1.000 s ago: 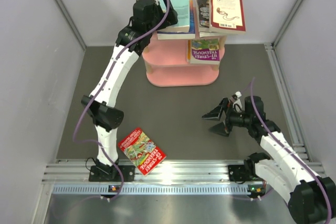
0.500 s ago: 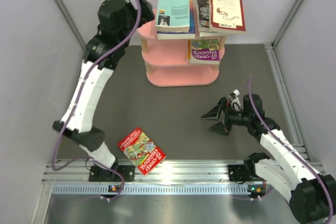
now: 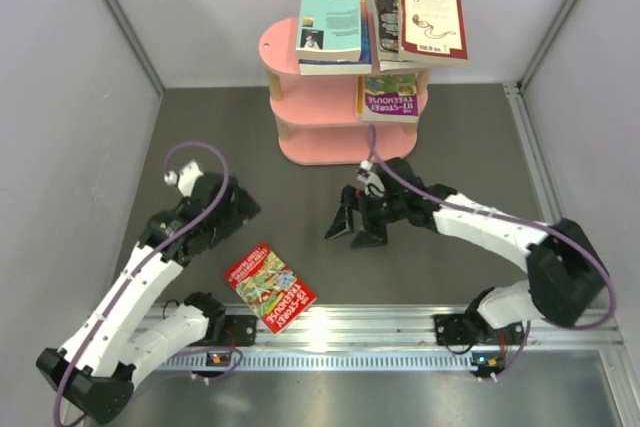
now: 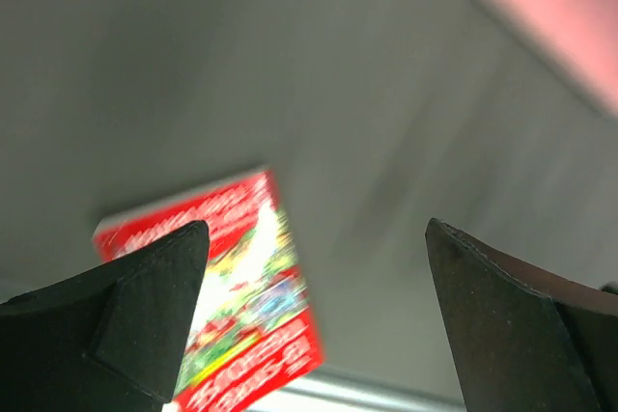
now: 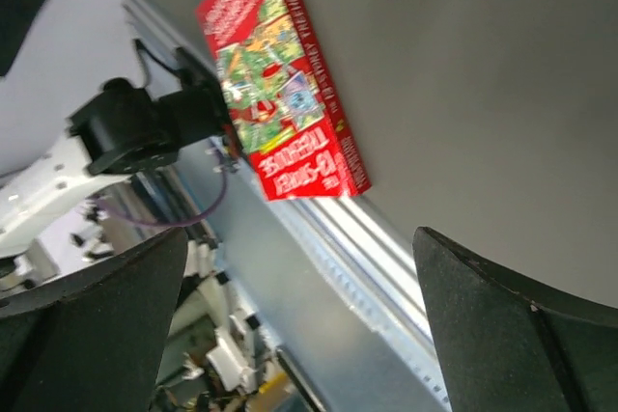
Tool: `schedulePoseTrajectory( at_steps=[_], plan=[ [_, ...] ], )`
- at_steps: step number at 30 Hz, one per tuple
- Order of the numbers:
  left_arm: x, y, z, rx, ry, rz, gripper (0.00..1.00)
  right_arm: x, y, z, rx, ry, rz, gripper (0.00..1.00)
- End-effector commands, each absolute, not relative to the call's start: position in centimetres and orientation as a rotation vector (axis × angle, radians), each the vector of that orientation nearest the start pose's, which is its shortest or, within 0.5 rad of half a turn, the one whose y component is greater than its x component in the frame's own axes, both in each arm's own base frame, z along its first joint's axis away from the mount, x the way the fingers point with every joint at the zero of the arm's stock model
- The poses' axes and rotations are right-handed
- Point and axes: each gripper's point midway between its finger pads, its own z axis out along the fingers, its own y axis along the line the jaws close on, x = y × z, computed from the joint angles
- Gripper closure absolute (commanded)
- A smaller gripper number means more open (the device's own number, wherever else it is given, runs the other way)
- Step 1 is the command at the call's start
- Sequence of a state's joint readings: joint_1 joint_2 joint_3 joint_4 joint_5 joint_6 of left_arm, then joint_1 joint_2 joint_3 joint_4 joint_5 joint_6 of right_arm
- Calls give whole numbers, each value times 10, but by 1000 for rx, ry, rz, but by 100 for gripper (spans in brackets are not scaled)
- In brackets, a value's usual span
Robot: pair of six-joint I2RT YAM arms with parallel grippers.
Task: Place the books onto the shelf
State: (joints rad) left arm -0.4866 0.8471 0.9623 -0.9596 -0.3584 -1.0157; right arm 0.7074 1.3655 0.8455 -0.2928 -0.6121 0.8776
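left tool (image 3: 232,205) wide open, nothing in it, held over the dark surface (image 3: 470,137) just left of and behind the red treehouse book (image 3: 270,287). left wrist view is blurred but shows both fingers (image 4: 145,306) spread, with the red cover between and below them. right tool (image 3: 352,232) also fully open and empty, arm stretched across to mid-surface, fingers pointing toward the same book, near it but apart. red book lies flat, cover up, at the near edge, its near corner at the metal rail (image 3: 400,322).

pink shelf (image 3: 320,142) stands at the back against the wall. on the top board: teal book (image 3: 330,22) lying on a blue one (image 3: 335,67), a dark-covered book (image 3: 385,12) just beside, maroon-and-cream book (image 3: 432,22) on the right, overhanging the edge. purple-green treehouse book (image 3: 390,97) lies on the middle tier, right side, sticking out past the board. bottom tier contents: cannot tell.
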Motion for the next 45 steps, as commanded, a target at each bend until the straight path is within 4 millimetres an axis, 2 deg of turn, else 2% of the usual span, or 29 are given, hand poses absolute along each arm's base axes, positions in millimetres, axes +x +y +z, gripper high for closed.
schedulePoseTrajectory(
  at_steps=[1,3,4,5,7,8,10,12,13,18,22,23,24,25,26,27,28,29,31,33,34,35,36,37,39,41,44,45],
  plan=[
    [177,-84,156,-946,2353,-335,1,185,342,122,-284,2646,1264,0],
    [164,-83,140,-981,2393,-330,1,183,356,112,-316,2653,1283,0],
    [161,-84,133,-991,2407,-335,1,183,364,100,-322,2677,1277,0],
    [157,-89,128,-999,2429,-371,1,185,372,99,-335,2656,1296,0],
    [146,-94,104,-1040,2483,-383,1,177,388,84,-379,2683,1285,0],
    [139,-98,92,-1075,2510,-398,1,177,396,83,-391,2666,1300,0],
    [132,-100,81,-1076,2538,-396,1,165,409,69,-425,2696,1301,0],
    [126,-98,69,-1091,2549,-361,1,157,424,66,-446,2680,1337,0],
    [123,-99,65,-1078,2561,-353,1,154,427,58,-446,2696,1335,0],
    [113,-100,44,-1062,2637,-249,1,138,445,51,-465,2697,1349,0],
    [100,-106,11,-1070,2707,-189,1,116,455,35,-480,2726,1391,0],
    [97,-107,-3,-1081,2719,-187,1,109,456,31,-445,2752,1419,0],
    [101,-107,-1,-1095,2696,-178,0,98,458,30,-447,2760,1472,0],
    [102,-109,0,-1068,2691,-178,0,88,450,16,-419,2806,1480,0],
    [106,-108,-1,-1062,2674,-160,0,86,460,25,-365,2759,1590,0],
    [107,-108,-1,-1064,2670,-156,1,78,460,24,-359,2767,1639,1],
    [108,-107,-1,-1062,2665,-147,0,71,454,15,-292,2817,1652,4],
    [109,-107,-1,-1059,2660,-145,0,71,459,24,-299,2753,1731,7],
    [110,-108,0,-1061,2655,-147,0,68,456,25,-232,2762,1786,23],
    [112,-110,0,-1066,2643,-176,10,70,463,43,-227,2659,1913,42],
    [114,-113,1,-1070,2636,-217,16,68,464,45,-157,2670,1963,43],
    [113,-114,-2,-1072,2634,-235,29,68,467,52,-136,2644,2021,43],
    [115,-121,-1,-1077,2627,-302,49,68,474,74,-171,2515,2154,44],
    [115,-124,-1,-1092,2615,-342,62,67,476,75,-86,2533,2211,45],
    [113,-122,-5,-1116,2604,-355,100,64,478,96,-93,2414,2352,45],
    [116,-122,4,-1108,2581,-384,100,63,474,101,-46,2400,2399,44],
    [121,-121,22,-1077,2551,-400,100,65,461,105,-31,2392,2381,33],
    [124,-123,30,-1063,2541,-414,100,69,456,106,-32,2390,2376,26]
  ],
)
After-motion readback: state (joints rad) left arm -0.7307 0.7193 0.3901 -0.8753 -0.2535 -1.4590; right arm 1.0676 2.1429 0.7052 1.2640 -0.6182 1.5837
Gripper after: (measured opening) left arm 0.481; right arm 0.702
